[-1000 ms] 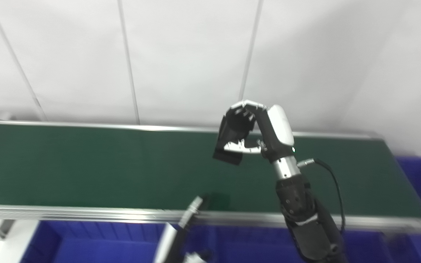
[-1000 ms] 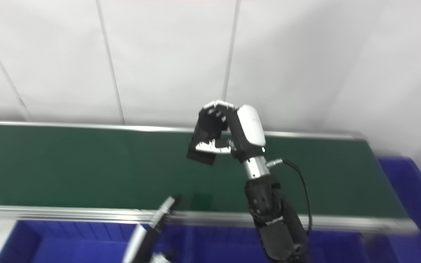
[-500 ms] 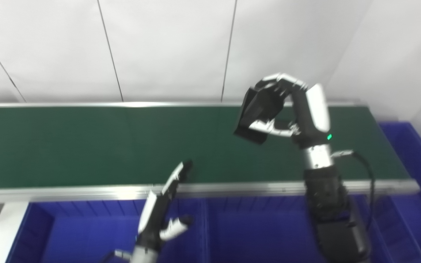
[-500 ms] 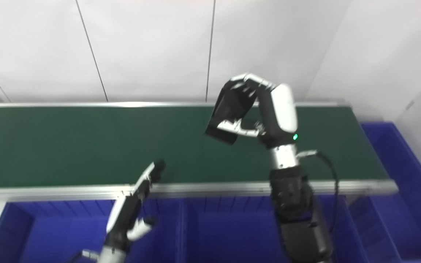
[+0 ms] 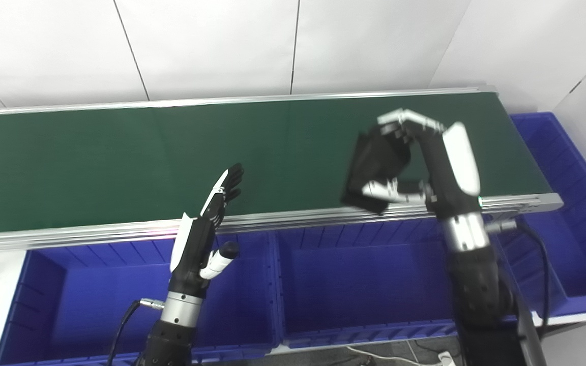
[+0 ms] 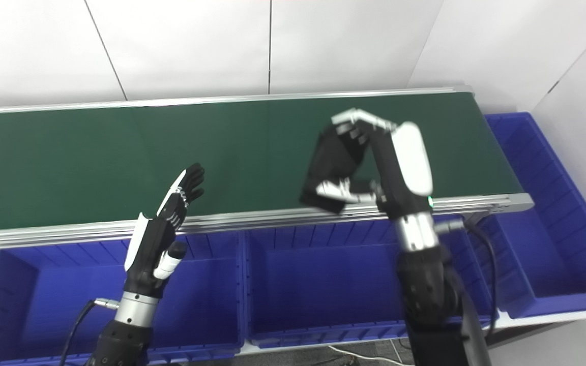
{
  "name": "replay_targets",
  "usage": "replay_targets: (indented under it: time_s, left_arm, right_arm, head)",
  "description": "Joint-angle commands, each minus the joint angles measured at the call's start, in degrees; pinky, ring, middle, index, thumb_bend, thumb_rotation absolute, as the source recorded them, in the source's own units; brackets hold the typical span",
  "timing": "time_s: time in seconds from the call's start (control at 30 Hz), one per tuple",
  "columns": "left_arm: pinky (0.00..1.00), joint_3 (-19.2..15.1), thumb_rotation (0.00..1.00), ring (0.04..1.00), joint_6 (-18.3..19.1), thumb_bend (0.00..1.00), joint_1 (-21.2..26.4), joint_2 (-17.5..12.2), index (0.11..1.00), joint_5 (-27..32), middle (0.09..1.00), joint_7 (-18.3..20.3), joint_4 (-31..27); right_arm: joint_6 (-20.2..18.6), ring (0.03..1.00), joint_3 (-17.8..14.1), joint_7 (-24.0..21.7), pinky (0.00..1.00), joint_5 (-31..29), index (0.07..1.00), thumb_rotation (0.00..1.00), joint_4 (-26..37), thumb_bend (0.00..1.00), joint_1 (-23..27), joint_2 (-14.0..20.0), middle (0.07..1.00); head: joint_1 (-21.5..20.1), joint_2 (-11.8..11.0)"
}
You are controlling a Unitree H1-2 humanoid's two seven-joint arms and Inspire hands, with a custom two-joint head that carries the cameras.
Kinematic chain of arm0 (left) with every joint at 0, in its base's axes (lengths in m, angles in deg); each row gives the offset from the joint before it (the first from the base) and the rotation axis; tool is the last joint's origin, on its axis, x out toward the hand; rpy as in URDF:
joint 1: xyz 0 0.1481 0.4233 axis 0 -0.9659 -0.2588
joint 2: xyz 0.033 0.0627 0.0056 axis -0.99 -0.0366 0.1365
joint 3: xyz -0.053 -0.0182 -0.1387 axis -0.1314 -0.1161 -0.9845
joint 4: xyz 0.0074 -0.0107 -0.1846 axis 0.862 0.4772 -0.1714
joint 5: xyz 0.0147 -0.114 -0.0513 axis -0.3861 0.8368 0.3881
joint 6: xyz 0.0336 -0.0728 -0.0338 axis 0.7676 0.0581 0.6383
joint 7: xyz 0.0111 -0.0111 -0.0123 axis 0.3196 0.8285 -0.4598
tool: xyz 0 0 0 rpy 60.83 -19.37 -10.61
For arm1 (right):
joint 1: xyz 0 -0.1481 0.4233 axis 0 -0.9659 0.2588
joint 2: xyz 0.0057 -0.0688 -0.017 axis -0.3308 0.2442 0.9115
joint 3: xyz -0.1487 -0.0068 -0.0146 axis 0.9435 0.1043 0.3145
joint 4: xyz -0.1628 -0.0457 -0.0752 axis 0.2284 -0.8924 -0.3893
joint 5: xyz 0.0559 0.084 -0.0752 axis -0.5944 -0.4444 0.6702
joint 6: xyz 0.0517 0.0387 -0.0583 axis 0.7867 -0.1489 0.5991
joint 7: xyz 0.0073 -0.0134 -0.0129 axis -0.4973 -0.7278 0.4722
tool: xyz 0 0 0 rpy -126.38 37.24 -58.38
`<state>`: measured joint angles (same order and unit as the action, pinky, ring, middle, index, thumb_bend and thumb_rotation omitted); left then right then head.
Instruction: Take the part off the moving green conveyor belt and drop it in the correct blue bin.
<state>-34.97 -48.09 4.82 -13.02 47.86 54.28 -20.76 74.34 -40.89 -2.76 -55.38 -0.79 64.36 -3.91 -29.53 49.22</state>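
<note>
My right hand [image 5: 420, 162] is shut on a black box-shaped part [image 5: 372, 170] and holds it in the air above the near edge of the green conveyor belt [image 5: 120, 157]. The part also shows in the right eye view [image 6: 329, 173]. Below it lies the middle blue bin [image 5: 364, 274]. My left hand [image 5: 206, 223] is open and empty, fingers straight, raised over the near rail of the belt and the left blue bin [image 5: 94, 295].
A third blue bin [image 5: 567, 203] stands at the right end of the belt. A silver rail [image 5: 298, 221] runs along the belt's near edge. A white panelled wall [image 5: 222, 46] rises behind the belt. Cables hang from both forearms.
The camera has tilted down, so the bins now show. My right hand has carried the part from over the belt's middle toward its near edge. My left hand has risen into view.
</note>
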Motion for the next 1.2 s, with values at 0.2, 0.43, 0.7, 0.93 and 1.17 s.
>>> replay_targets:
  time_s: [0.2,0.43,0.7,0.93,1.17]
  left_arm:
    - [0.9,-1.3,0.96,0.935,-1.9,0.76,0.1,2.0,0.935,-0.7,0.941,2.1,-1.8]
    - [0.92,-1.3,0.96,0.942,-1.9,0.78,-0.4,2.3,0.94,-0.4,0.945,2.8,-1.6]
    - [0.92,-1.5,0.96,0.942,-1.9,0.79,-0.7,2.3,0.936,-0.8,0.942,2.9,-2.5]
    - [0.91,-1.8,0.96,0.938,-1.9,0.8,-1.0,2.3,0.937,-0.9,0.94,3.2,-2.9]
    - [0.91,-1.6,0.95,0.937,-1.9,0.81,-1.2,2.5,0.938,-1.1,0.939,3.2,-2.6]
  right_arm:
    - [5.5,0.366,1.4,3.2,0.26,1.7,0.547,0.0,-5.1,0.51,-7.1,0.3,0.447]
    - [6.6,0.36,3.6,5.5,0.28,3.4,0.549,0.0,-13.5,0.51,-7.2,0.0,0.459]
    - [9.1,0.358,7.1,9.8,0.26,7.0,0.54,0.0,-24.4,0.51,-4.6,0.5,0.446]
    - [9.8,0.371,9.6,14.8,0.28,10.5,0.537,0.0,-33.3,0.51,-2.2,0.7,0.445]
    - [9.0,0.365,13.0,16.7,0.28,12.9,0.545,0.0,-39.8,0.51,0.4,0.7,0.449]
  head:
    - [1.0,-0.2]
    - [2.1,-0.8]
    - [2.1,-0.6]
    - [3.0,-0.6]
    - [4.1,-0.9]
